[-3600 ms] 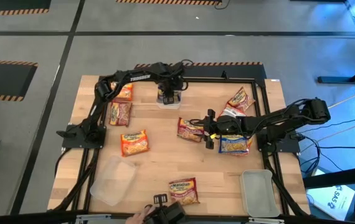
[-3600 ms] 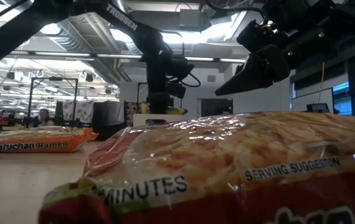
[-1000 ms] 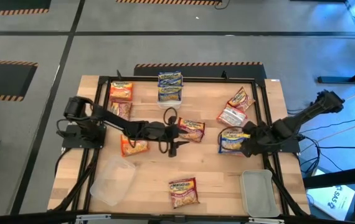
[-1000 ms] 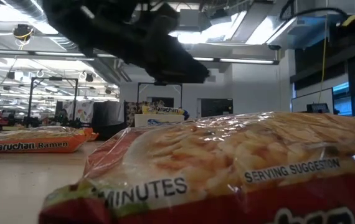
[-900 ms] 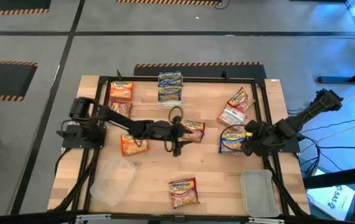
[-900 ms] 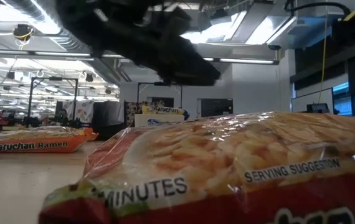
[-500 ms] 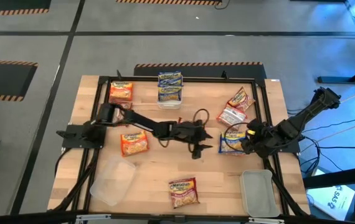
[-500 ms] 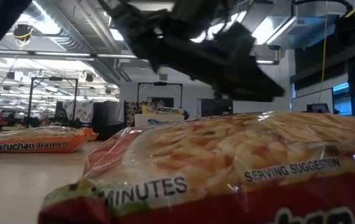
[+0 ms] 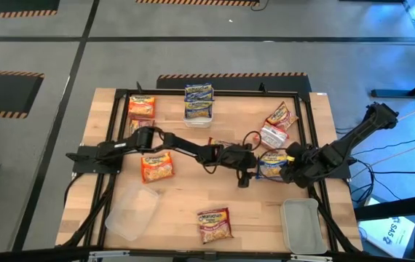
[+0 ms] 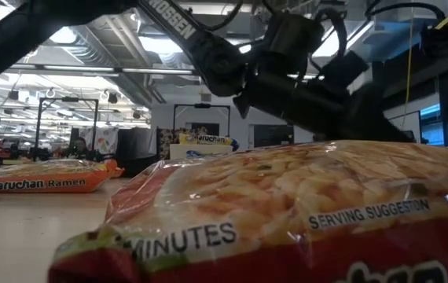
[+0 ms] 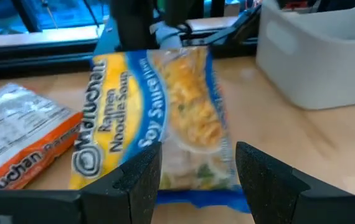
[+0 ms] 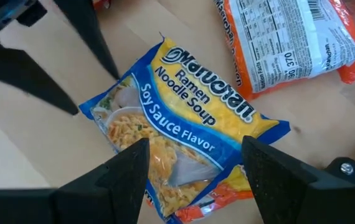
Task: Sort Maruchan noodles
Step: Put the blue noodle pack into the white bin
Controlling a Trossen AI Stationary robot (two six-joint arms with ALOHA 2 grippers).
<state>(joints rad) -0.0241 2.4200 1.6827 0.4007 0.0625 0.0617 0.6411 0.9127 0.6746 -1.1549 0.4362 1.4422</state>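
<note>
A blue and yellow Maruchan soy sauce packet (image 9: 271, 168) lies on another packet on the table's right half. My left gripper (image 9: 245, 173) reaches across the table toward the packet's left end (image 11: 190, 186), and its open fingers (image 11: 141, 180) are right by that end. My right gripper (image 12: 196, 171) hangs open above the same packet (image 12: 184, 124), by the right edge (image 9: 290, 164). Other noodle packets lie flat: an orange one (image 9: 142, 106), red ones (image 9: 156, 167) (image 9: 215, 224), and two at the far right (image 9: 280, 115) (image 9: 269, 136). My left gripper comes nearly level from the table's left side, with both fingertips right by the blue packet's left end (image 12: 93, 109). I cannot tell whether the fingers touch it. The packet lies on top of another packet.
Blue packets sit stacked at the far edge (image 9: 199, 102). A clear tub (image 9: 131, 211) stands near the front left and a grey tub (image 9: 300, 225) near the front right. A black frame (image 9: 311, 124) borders the table. A red packet (image 10: 287, 212) fills the low view.
My left arm has stretched out toward the table's right edge and kept about the same height. Its gripper has gone from the middle of the table's far edge to right by the blue packet's left end, and its fingers have stayed apart. The packets lie as before.
</note>
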